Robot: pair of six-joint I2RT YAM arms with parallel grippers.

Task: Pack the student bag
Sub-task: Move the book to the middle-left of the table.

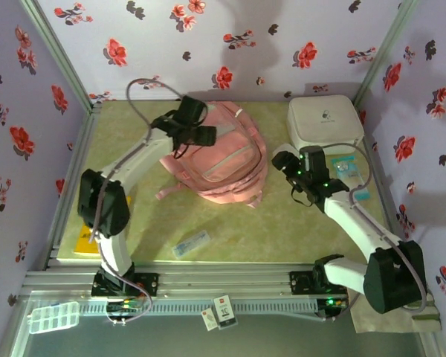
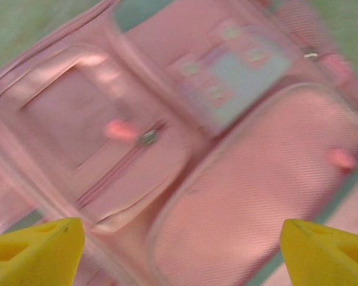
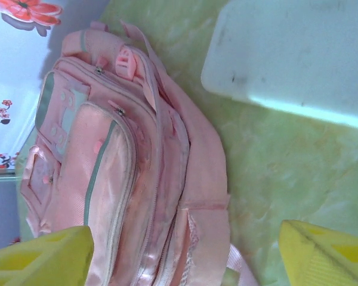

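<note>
The left claw (image 2: 180,250) and right claw (image 3: 183,256) are hovering wide open and empty by the student bag (image 1: 219,152), which is looking zipped, with the white case (image 1: 321,123) waiting outside.

a white hard case (image 1: 321,123) sits on the green marbled table (image 1: 282,230) just beyond the right gripper (image 1: 285,161), toward the flowered back wall (image 1: 230,44). a pale blue packet (image 1: 344,167) lies just to that gripper's right. a clear oblong item (image 1: 191,244) lies well nearer the front edge than the left gripper (image 1: 203,136). a yellow flat thing (image 1: 85,245) lies far to that gripper's near left. a clear compartment box (image 1: 53,317) sits past the table's front rail.
</note>
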